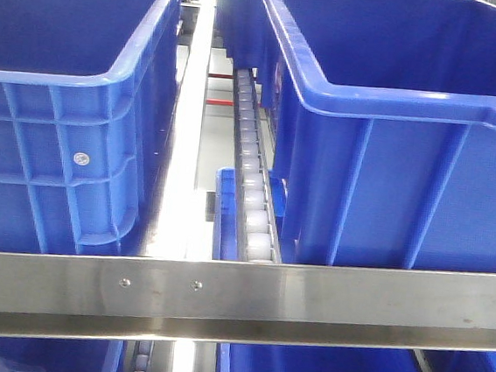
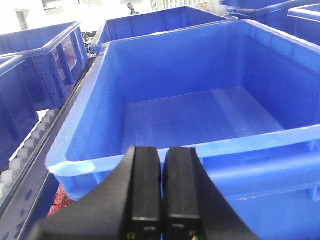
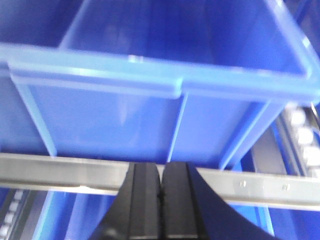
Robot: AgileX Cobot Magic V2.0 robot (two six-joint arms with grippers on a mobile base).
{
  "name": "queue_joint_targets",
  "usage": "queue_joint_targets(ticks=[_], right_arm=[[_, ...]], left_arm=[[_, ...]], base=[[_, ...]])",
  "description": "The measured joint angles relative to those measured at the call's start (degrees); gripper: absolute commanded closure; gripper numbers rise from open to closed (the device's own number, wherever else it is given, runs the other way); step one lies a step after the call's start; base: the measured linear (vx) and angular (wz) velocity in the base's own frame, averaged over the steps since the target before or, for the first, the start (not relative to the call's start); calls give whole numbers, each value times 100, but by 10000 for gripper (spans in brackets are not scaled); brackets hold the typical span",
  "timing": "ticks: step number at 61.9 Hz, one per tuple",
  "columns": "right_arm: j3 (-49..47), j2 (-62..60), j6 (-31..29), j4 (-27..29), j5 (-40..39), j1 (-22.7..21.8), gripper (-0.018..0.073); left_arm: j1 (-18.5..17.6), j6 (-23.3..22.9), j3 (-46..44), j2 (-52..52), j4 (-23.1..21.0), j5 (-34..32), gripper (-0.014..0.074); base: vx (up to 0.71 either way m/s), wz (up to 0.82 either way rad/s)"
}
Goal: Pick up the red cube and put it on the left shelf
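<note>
Red cube not found; both grippers closed and empty.

We see the left gripper (image 2: 161, 200) over an empty blue bin (image 2: 200, 120), the right gripper (image 3: 160, 200) facing a steel rail (image 3: 60, 167). We judge the cube light, rigid; grip opposite flat faces.

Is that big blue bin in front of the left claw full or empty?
Empty. The left wrist view looks into the blue bin and shows only its bare floor.

Left gripper (image 2: 161, 200) and right gripper (image 3: 161, 205) both closed, empty.
</note>
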Motion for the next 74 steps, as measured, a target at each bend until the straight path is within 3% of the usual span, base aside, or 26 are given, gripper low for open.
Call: queue_joint_targets(ticks=[31, 74], right_arm=[[0, -56, 0, 0, 99, -72, 503], [1078, -1923, 0, 78, -4, -84, 503]], left_arm=[[0, 0, 0, 0, 0, 0, 491], [0, 0, 0, 0, 0, 0, 491]], base=[[0, 0], [0, 0]])
